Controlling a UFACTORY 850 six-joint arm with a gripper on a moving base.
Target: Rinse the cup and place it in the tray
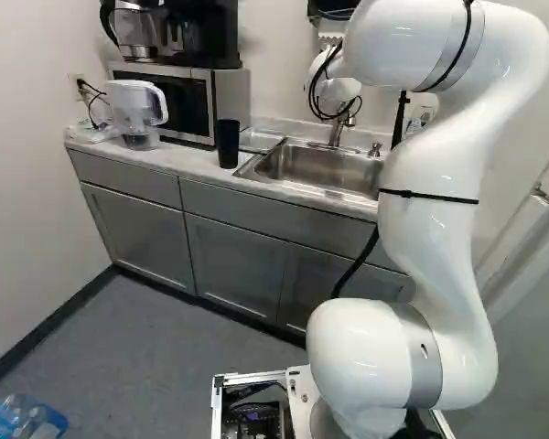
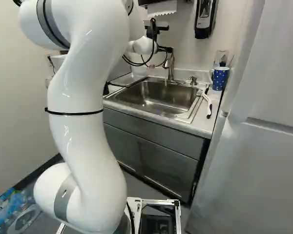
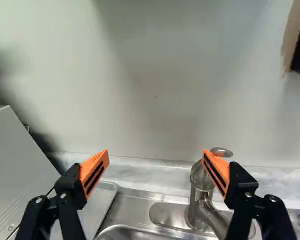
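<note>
Gaping wide, fingers (image 3: 94, 171) face wall (image 3: 155, 95); black cup (image 1: 228, 144) near counter edge (image 1: 185, 170).

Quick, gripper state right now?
Gripper: open, jaws wide apart, holding nothing; the faucet shows beyond one jaw, not gripped.

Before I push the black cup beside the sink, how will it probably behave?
The black cup stands taller than wide, so a high push may well tip it. Its sides look round, so once down it could roll. It seems rigid, with straight walls showing no sag.
</note>
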